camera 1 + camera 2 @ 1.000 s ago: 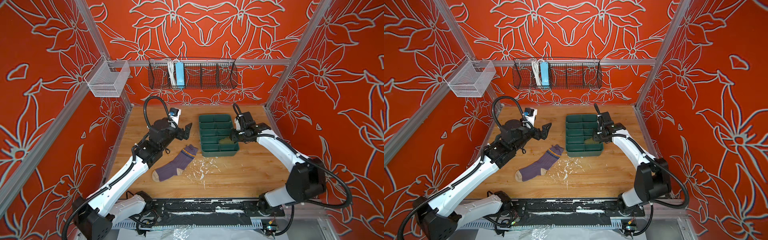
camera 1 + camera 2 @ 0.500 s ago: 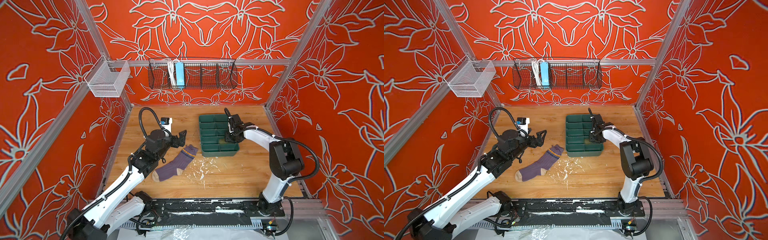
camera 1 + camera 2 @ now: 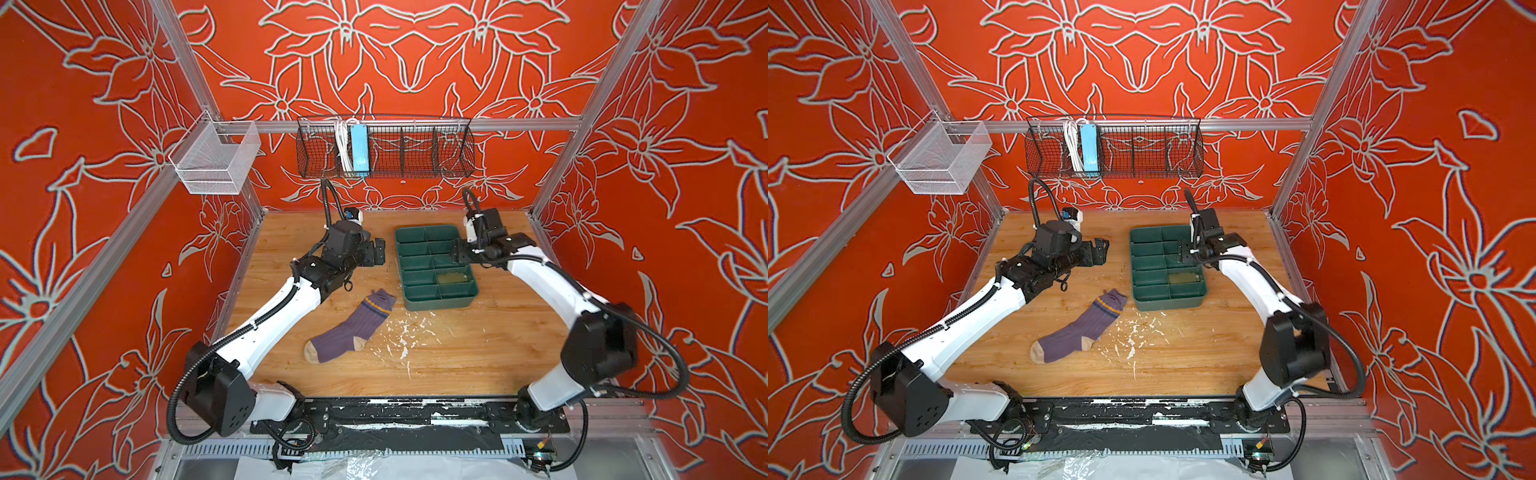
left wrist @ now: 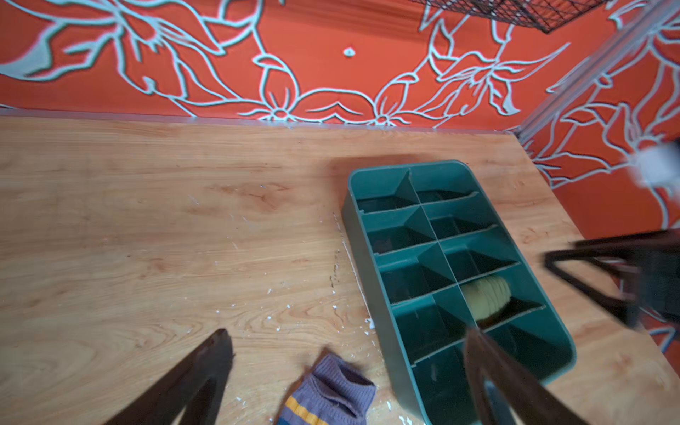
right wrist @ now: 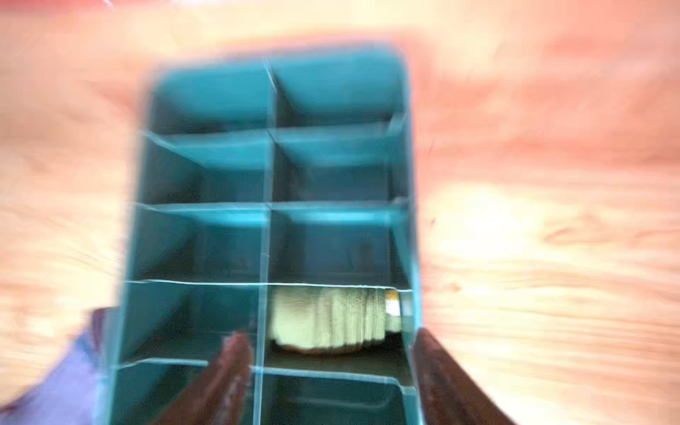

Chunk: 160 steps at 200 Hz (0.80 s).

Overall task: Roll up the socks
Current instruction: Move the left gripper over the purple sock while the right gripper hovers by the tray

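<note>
Both my left claw (image 4: 346, 336) and right claw (image 5: 329, 353) stand released and empty, the olive sock (image 3: 451, 277) sits rolled inside the green organizer tray (image 3: 415, 305), and the limp, light purple sock (image 3: 349, 328) lying just beside the tray on the table (image 3: 478, 353) looks best pinched at its toe.

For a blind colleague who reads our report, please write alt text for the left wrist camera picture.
A green divided tray stands on a wooden table, with a rolled olive sock in one compartment. The yellow-striped cuff of a purple sock lies on the table beside the tray, seen between the open, empty fingers of the left gripper.
</note>
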Available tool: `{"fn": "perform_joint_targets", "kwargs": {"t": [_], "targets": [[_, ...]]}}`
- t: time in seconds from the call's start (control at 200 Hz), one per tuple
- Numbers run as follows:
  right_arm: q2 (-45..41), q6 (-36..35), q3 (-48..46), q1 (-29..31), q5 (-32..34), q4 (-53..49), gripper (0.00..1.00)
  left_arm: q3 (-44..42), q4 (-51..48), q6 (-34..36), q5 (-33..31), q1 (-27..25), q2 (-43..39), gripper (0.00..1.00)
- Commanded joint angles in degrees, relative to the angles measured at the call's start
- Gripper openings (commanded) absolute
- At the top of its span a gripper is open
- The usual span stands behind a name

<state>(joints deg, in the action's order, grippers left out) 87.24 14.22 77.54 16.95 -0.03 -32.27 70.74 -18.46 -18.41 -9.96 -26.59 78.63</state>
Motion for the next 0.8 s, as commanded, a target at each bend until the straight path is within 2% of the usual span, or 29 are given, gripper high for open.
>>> {"fn": "perform_joint_targets", "kwargs": {"t": [0.0,0.09,0.21,0.4,0.505,0.796], "targets": [[-2.14,-3.68,-3.95,-1.45,5.05,0.48,0.77,1.48,-8.8,-2.48,-6.42,0.87,2.03,0.97],[-1.45,-1.39,-4.94,-4.28,3.47,-1.44,0.76,1.59,-14.84,-8.59,-8.83,1.64,2.5,0.97],[-0.76,1.43,-7.6,-6.81,-2.22,-0.29,0.73,-1.53,-18.08,-13.51,-5.5,1.89,1.34,0.97],[2.4,4.26,-11.22,-9.97,-8.13,4.57,0.64,-7.42,-18.04,-13.64,-1.4,1.89,-1.87,0.97],[5.25,4.77,-10.89,-10.79,-10.31,6.19,0.54,-10.27,-16.1,-13.88,0.95,1.89,-3.92,0.97],[13.08,3.78,-6.96,-10.8,-10.05,6.32,0.36,-11.68,-16.1,-11.82,0.38,1.89,-5.78,0.97]]}}
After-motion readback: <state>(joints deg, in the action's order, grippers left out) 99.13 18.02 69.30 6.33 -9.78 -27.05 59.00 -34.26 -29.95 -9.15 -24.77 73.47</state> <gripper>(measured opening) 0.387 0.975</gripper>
